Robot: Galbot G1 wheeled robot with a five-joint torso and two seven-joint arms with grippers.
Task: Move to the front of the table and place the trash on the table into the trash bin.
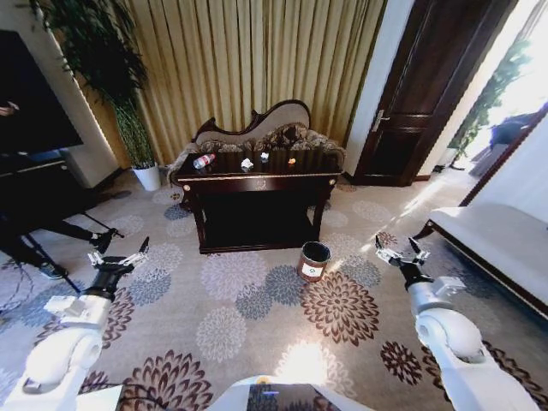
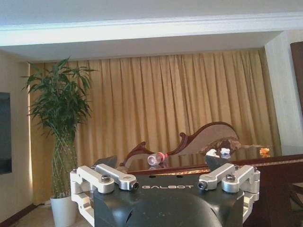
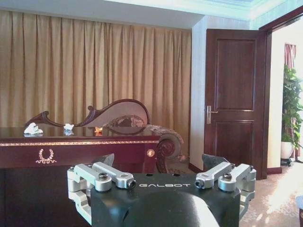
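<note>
From the head view, the table [image 1: 257,201] stands across the patterned carpet [image 1: 257,300] before a gold curtain [image 1: 248,60]. On its tabletop lie the bottle [image 1: 204,161], a paper wad [image 1: 247,163] and small bits [image 1: 291,160]. The trash bin [image 1: 313,261] sits on the floor near the table's front right leg. The left gripper [image 1: 117,256] and right gripper [image 1: 402,253] hover low at either side — both spread wide, holding nothing.

The left wrist view shows the bottle lying on its side on the tabletop, beside a potted plant [image 2: 59,123].

The right wrist view shows the gold emblem [image 3: 45,155] on the table's front — a dark door [image 3: 234,97] stands beyond.
</note>
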